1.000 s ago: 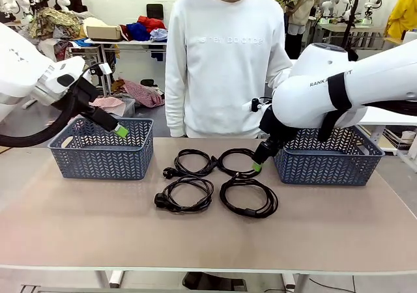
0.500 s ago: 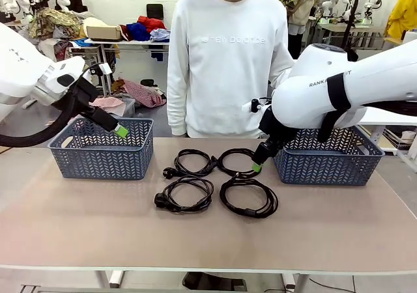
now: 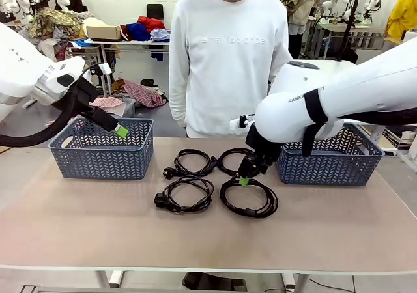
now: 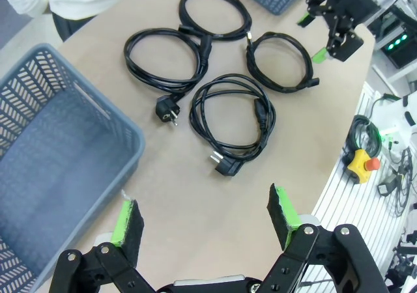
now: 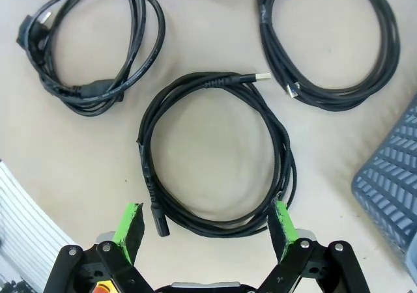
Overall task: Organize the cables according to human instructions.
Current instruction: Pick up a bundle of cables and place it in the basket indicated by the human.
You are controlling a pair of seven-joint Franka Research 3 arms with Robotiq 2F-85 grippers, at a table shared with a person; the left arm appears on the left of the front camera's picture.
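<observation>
Now | R tool wide — above near-right cable | L tool wide, by basket

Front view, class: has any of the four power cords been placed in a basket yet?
No, all four power cords lie coiled on the table between the left basket and the right basket.

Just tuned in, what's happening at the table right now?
Four coiled cables lie on the table between the left basket and the right basket, none sorted yet. The right gripper, open, hangs low over the near-right cable, apparently about to pick it. The left gripper hovers open above the left basket. A person stands at the far side.
</observation>
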